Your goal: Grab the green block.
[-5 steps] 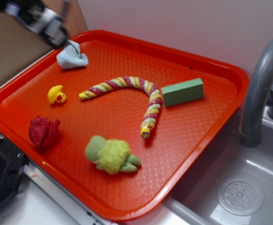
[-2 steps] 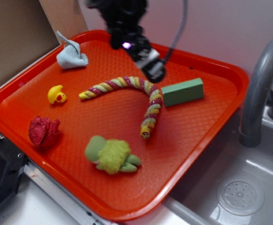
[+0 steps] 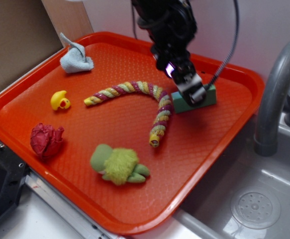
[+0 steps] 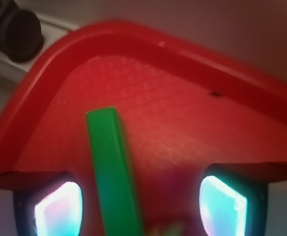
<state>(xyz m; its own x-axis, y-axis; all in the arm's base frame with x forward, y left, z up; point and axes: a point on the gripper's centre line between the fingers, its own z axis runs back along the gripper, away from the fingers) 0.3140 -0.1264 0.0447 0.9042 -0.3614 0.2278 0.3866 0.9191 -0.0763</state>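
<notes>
The green block [image 3: 209, 94] lies flat on the orange tray [image 3: 45, 74] toward its far right corner; the arm hides its middle in the exterior view. My gripper [image 3: 190, 90] hangs directly over the block. In the wrist view the green block [image 4: 112, 167] runs lengthwise between the two glowing fingertips [image 4: 59, 209], nearer the left one, with clear gaps on both sides. The gripper [image 4: 141, 204] is open and holds nothing.
A striped rope [image 3: 140, 92] curves just left of the block. A yellow-green plush toy [image 3: 119, 165], a red crumpled thing [image 3: 46, 139], a yellow duck [image 3: 60, 100] and a grey cloth [image 3: 76, 59] share the tray. A grey faucet [image 3: 276, 89] and sink [image 3: 254, 206] stand right of the tray. Cardboard [image 3: 15, 40] stands left.
The arm swept from the tray's far left corner across to the right and now hovers over the green block. Nothing on the tray moved.
</notes>
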